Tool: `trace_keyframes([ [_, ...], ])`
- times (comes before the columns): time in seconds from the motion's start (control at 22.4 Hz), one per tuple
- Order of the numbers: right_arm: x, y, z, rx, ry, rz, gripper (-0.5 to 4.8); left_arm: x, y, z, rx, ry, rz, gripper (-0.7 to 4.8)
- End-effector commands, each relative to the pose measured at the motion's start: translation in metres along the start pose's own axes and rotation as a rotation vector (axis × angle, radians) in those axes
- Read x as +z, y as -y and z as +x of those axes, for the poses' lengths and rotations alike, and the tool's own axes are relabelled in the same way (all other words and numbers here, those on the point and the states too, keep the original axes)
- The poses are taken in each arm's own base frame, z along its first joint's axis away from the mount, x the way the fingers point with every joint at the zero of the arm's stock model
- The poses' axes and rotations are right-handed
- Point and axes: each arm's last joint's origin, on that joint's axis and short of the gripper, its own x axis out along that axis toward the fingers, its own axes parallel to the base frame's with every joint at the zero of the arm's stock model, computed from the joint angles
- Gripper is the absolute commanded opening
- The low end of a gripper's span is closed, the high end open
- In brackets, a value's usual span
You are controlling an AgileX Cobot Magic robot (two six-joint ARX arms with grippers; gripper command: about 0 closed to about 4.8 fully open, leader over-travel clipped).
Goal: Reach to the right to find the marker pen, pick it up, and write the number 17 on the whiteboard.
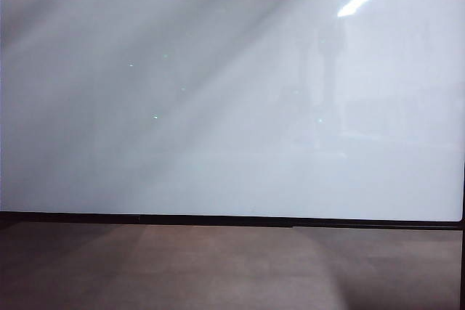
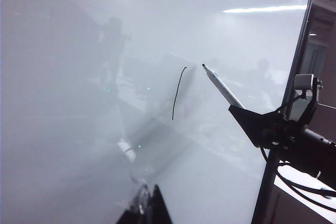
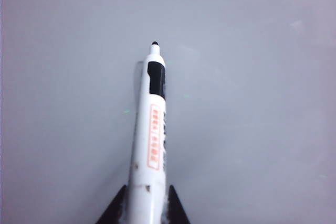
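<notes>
Marker pen (image 3: pixel 149 145) clamped in right hand (image 3: pixel 144 203), tip beside whiteboard (image 3: pixel 252 77).

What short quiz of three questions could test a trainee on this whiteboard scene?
1. True or false: the right gripper is shut on the marker pen.
2. How many strokes are on the whiteboard? A) none B) one C) two
3. Fill in: the pen tip stands ___ the black stroke, not on it.

Key: 1 true. 2 B. 3 beside. The left gripper holds nothing visible, low before the board.
</notes>
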Motion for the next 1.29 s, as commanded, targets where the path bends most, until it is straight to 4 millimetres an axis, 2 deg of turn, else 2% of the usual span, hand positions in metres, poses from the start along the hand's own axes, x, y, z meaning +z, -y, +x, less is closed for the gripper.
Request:
trace_keyframes([
  [0.04,0.006,0.002,-0.001,-0.004,0.032,-0.005,-0.02,0.002,0.000,0.000,-0.006,0.016,-0.002,-0.05],
  [0.49,0.012,0.008,0.006,-0.012,0.041,-0.006,-0.02,0.003,0.000,-0.001,-0.006,0.020,-0.003,-0.05],
  [0.98,0.002,0.011,0.011,-0.026,-0.004,-0.008,-0.02,0.003,0.000,-0.001,-0.006,0.020,-0.003,-0.05],
  [1.29,0.003,0.022,0.010,-0.062,-0.022,-0.018,-0.02,0.002,0.000,0.000,-0.006,0.020,-0.003,-0.05],
])
